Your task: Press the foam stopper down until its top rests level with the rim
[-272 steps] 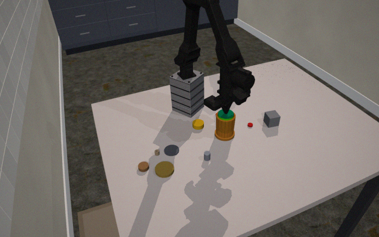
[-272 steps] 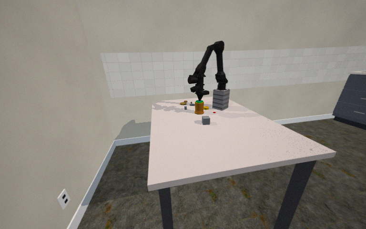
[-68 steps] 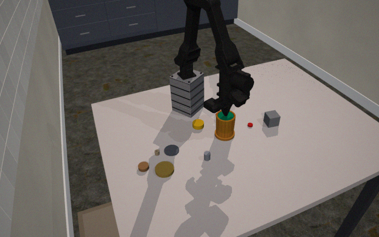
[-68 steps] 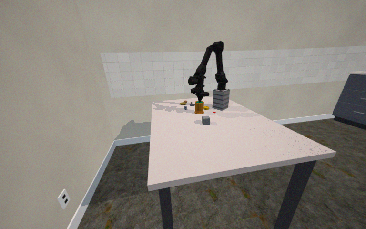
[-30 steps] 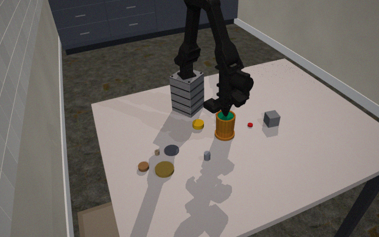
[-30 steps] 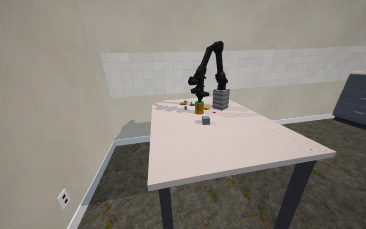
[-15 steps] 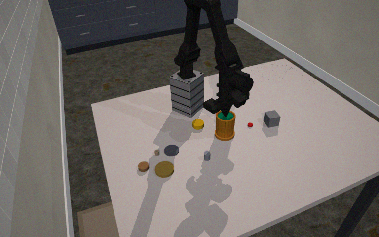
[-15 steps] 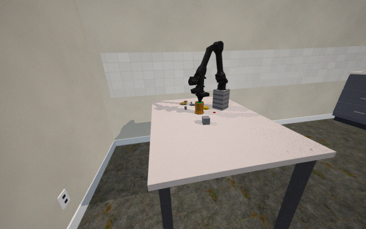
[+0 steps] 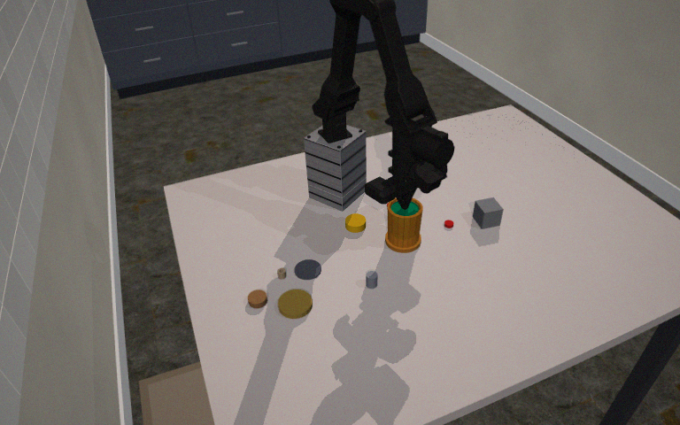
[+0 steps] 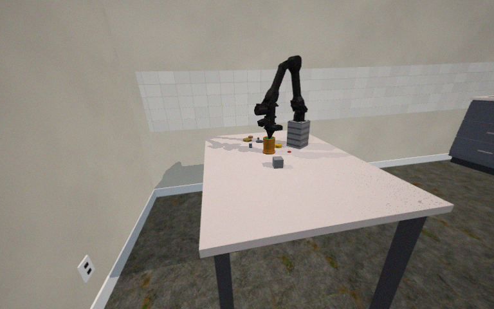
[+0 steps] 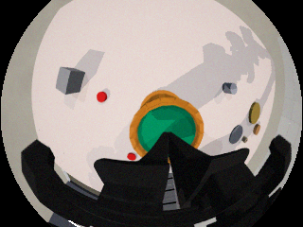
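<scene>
The orange ribbed jar [image 9: 404, 231] [image 10: 268, 147] [image 11: 199, 128] stands upright on the table. The green foam stopper [image 9: 397, 209] [image 11: 163, 119] sits inside it, its visible top a little below the rim around it. My gripper [image 9: 405, 206] [image 10: 269, 136] [image 11: 166, 135] is shut with nothing between its fingers. It points down into the jar's mouth, and its tip is at the stopper's top, seemingly touching it. The tip hides part of the stopper and of the rim in the wrist view.
A grey cube [image 9: 487, 212] [image 10: 277, 162] [image 11: 70, 80] and a red disc [image 9: 448, 223] [image 11: 101, 96] lie to one side. A yellow disc [image 9: 355, 223] lies near the jar. A small grey cylinder [image 9: 371, 279] [image 11: 229, 88], an olive disc [image 9: 295, 304] and a dark disc [image 9: 307, 269] lie on the other side.
</scene>
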You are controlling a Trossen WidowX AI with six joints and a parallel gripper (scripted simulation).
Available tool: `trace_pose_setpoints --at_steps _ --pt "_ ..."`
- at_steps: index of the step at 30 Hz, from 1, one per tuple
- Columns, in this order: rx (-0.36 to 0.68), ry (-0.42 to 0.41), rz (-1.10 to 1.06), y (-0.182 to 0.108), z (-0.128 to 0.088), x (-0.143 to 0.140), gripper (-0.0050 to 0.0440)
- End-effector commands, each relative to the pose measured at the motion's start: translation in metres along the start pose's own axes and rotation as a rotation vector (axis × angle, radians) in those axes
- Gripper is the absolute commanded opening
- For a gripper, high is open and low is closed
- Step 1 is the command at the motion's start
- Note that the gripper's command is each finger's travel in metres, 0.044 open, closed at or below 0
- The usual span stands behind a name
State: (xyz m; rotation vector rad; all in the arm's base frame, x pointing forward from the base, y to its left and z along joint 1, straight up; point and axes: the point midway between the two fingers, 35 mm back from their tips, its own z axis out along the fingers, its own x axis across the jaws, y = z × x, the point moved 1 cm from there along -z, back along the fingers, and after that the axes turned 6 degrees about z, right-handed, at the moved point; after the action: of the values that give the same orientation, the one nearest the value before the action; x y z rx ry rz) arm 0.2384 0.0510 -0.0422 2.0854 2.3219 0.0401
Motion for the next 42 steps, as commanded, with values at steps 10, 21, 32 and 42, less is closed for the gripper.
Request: trace_pose_setpoints --at_steps 10,21,32,42 --pt "0.01 -0.005 0.003 -0.0049 0.0033 -0.0012 0.0" --pt "0.01 -0.005 0.003 -0.0053 0.005 -0.0012 0.0" --pt "0.01 -0.005 0.003 -0.0058 0.0063 -0.0013 0.0" --pt "0.01 -0.005 0.003 -0.0062 0.0074 -0.0013 0.0"
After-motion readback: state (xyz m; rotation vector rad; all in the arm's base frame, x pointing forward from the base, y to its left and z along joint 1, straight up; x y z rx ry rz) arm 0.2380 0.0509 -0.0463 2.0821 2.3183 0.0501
